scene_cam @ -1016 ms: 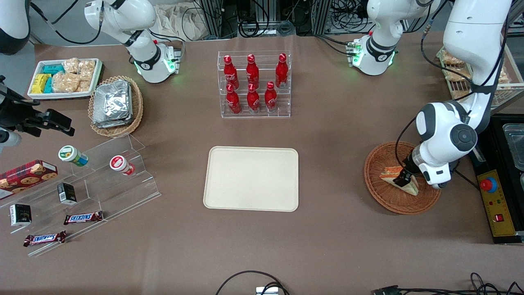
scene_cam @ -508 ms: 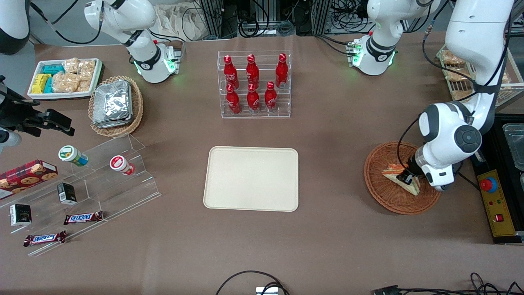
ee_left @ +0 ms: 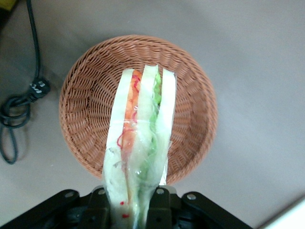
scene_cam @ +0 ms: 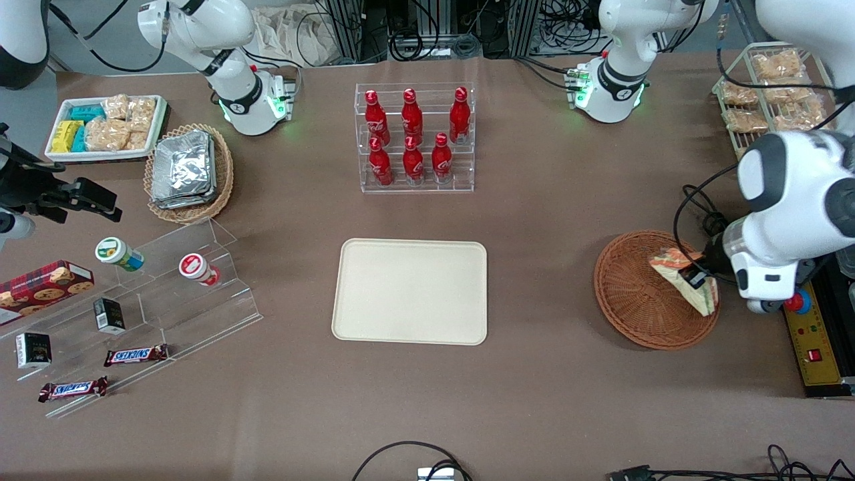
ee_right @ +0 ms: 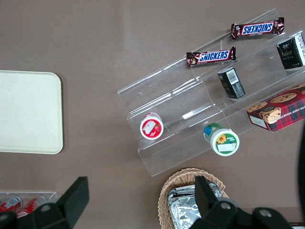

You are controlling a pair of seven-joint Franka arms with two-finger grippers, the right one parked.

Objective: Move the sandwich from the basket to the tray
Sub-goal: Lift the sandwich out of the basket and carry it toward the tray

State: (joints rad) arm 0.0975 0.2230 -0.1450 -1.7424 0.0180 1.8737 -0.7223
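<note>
The sandwich is clamped between the fingers of the tool and has been raised clear of the basket, where it was lying half a second ago; it is now suspended above the basket's edge toward the working arm's end of the worktop. In the wrist view the sandwich hangs over the basket. The tray is unchanged and well apart.
</note>
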